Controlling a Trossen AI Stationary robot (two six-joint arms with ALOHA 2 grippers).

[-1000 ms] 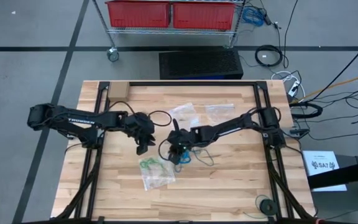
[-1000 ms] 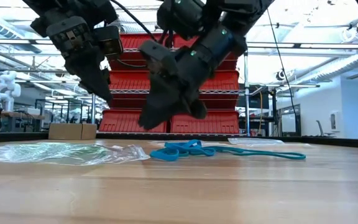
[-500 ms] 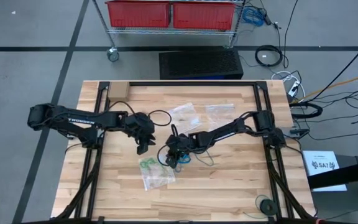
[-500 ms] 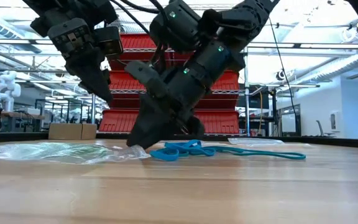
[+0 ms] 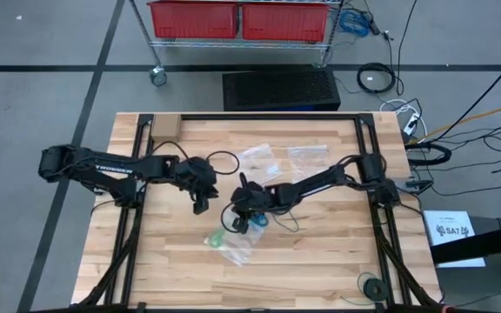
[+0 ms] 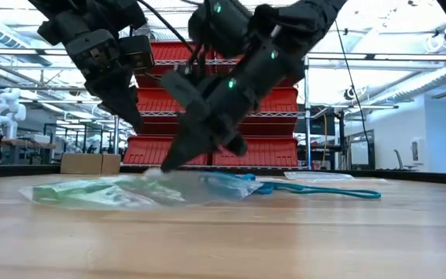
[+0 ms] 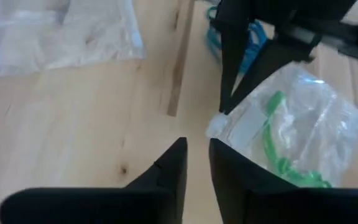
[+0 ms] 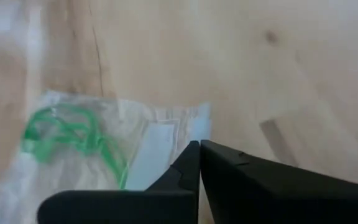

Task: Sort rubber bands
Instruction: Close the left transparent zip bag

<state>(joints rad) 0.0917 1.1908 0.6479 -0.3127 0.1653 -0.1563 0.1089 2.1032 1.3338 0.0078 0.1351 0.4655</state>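
Clear bag (image 5: 233,246) of green bands (image 7: 277,140), mid-bench, pinched at its corner by right gripper (image 5: 236,211). Lift slowly so it won't slip. Left gripper (image 5: 201,205) hovers beside, narrow gap, empty; blue bands (image 6: 242,184) untouched.

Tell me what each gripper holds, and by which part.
Right gripper: corner of the clear plastic bag with green rubber bands. Left gripper: nothing.
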